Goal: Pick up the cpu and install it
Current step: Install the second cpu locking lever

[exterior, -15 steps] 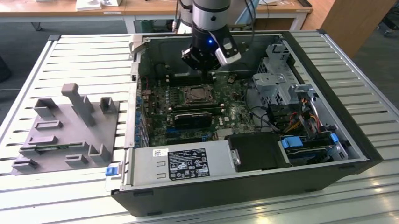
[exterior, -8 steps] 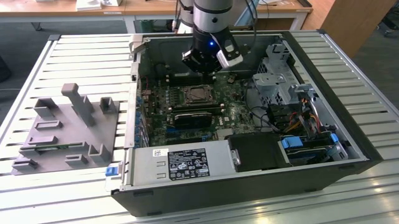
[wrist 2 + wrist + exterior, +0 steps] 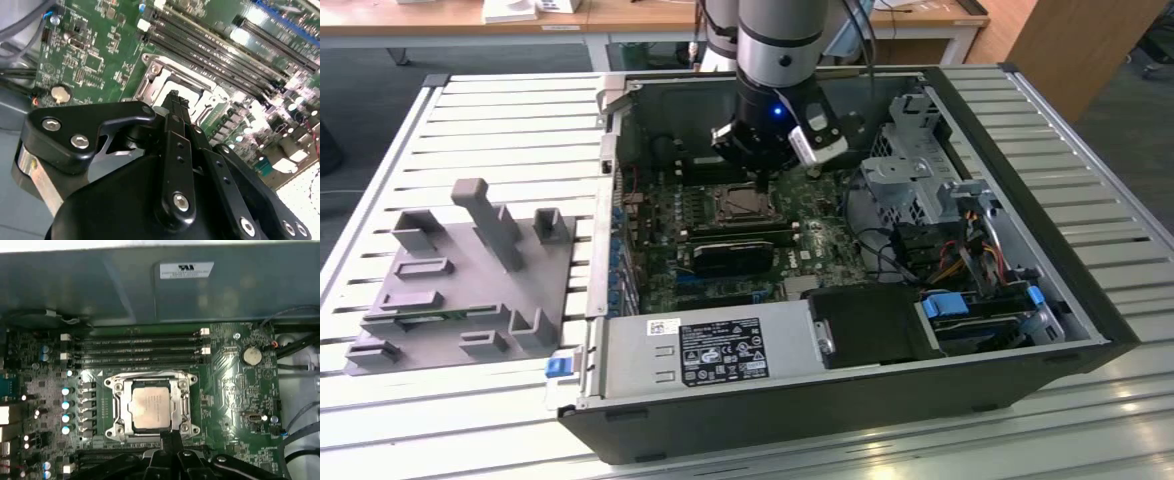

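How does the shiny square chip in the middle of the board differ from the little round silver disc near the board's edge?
The cpu is square, while the coin battery is round. The cpu looks larger than the battery. The cpu lies inside a metal socket frame; the battery sits alone in a small holder. Both are silvery, flat and on the green motherboard.

You see the cpu (image 3: 151,409) lying flat inside the socket frame (image 3: 151,407) on the green motherboard (image 3: 235,405), with the gripper (image 3: 171,437) just beside the frame's edge.
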Available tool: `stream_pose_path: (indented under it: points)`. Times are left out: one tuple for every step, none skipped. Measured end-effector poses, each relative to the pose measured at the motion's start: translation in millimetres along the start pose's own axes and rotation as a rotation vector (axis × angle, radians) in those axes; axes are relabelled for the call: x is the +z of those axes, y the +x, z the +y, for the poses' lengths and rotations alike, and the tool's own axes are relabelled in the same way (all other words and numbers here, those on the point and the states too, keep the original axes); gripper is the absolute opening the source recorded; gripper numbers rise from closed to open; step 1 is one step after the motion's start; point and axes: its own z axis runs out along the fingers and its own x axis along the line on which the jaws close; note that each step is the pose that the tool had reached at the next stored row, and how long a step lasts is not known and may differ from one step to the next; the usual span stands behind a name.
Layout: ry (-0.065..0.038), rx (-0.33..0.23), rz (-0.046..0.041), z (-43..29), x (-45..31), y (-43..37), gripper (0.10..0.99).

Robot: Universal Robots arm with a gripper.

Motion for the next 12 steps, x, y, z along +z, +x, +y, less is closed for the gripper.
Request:
stream_pose_path:
  points:
    - [0.0,0.0,0.0041,-0.2,1.3,-0.1,0.106]
    - [0.0,0.001,0.0082,-0.3,2.5,-0.2,0.106]
    - [-0.002,0.001,0.0098,-0.8,3.8,-0.2,0.106]
    - [-0.003,0.001,0.0103,-1.8,5.0,-0.2,0.106]
    - [-0.004,0.001,0.0106,-3.4,6.2,-0.3,0.106]
    - [-0.006,0.001,0.0108,-5.8,7.5,-0.5,0.106]
    - [-0.007,0.001,0.0109,-8.6,8.4,-0.6,0.106]
    - [-0.009,0.001,0.011,-11.4,9.0,-0.8,0.106]
    - [-0.009,0.001,0.011,-13.6,9.4,-0.8,0.106]
    - [-0.01,0.001,0.011,-15.1,9.8,-0.5,0.106]
    - [-0.01,0.0,0.0111,-15.8,10.0,0.4,0.106]
    - [-0.01,0.0,0.0111,-16.2,10.0,2.8,0.106]
